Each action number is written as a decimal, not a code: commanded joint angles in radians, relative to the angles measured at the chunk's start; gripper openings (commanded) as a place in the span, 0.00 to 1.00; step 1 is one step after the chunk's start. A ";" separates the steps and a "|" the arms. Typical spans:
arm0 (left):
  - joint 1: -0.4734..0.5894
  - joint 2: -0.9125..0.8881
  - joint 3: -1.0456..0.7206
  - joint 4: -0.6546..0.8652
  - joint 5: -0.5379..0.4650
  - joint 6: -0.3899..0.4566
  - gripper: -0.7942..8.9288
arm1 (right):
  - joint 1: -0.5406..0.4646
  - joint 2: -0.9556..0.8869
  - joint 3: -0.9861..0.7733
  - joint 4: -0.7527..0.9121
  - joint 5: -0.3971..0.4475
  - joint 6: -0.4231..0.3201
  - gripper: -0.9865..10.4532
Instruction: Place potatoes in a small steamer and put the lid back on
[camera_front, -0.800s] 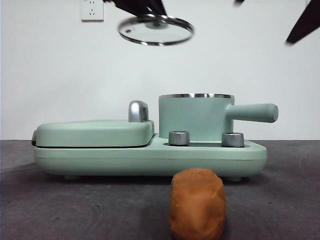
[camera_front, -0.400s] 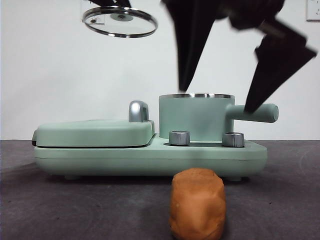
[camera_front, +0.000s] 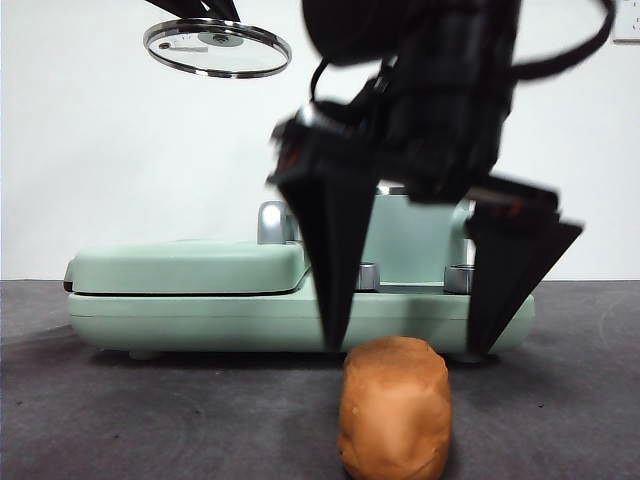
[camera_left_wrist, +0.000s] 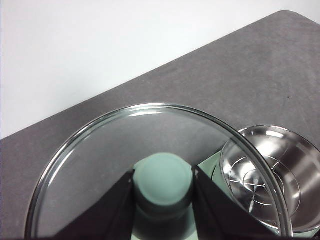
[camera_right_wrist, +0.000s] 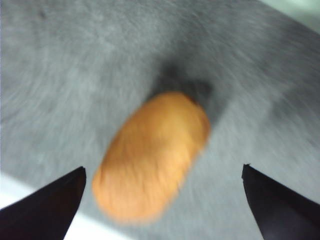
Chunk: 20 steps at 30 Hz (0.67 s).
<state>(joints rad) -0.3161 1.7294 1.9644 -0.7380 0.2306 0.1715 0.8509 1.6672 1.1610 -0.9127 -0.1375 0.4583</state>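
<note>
An orange-brown potato (camera_front: 395, 408) lies on the dark table in front of the appliance; the right wrist view shows the potato (camera_right_wrist: 152, 155) blurred. My right gripper (camera_front: 410, 345) hangs open just above it, one jaw on each side, not touching. The mint-green steamer (camera_front: 425, 240) stands behind that arm, mostly hidden; the left wrist view shows the steamer (camera_left_wrist: 272, 180) with its steel inside bare. My left gripper (camera_left_wrist: 164, 182) is shut on the green knob of the glass lid (camera_left_wrist: 100, 165). It holds the lid (camera_front: 217, 47) high at the upper left.
The mint-green appliance base (camera_front: 200, 320) carries a flat hinged grill plate (camera_front: 185, 265) with a chrome handle (camera_front: 275, 222) on its left half. Two steel dials (camera_front: 460, 278) sit on its front. A wall socket (camera_front: 180, 45) shows through the glass.
The right arm has dropped from above the steamer down to the potato, jaws spread. The left gripper has carried the lid slightly further left.
</note>
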 joint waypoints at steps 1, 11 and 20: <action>-0.003 0.008 0.031 0.027 0.002 -0.005 0.10 | 0.012 0.056 0.016 0.040 -0.014 0.013 0.52; -0.003 0.008 0.031 0.026 0.002 -0.008 0.10 | 0.012 0.099 0.016 0.069 -0.026 0.012 0.26; -0.003 0.008 0.031 0.025 0.002 -0.008 0.10 | -0.038 0.096 0.123 -0.001 -0.077 -0.034 0.24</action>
<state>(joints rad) -0.3161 1.7294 1.9644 -0.7380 0.2310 0.1680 0.8177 1.7458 1.2404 -0.9119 -0.2104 0.4454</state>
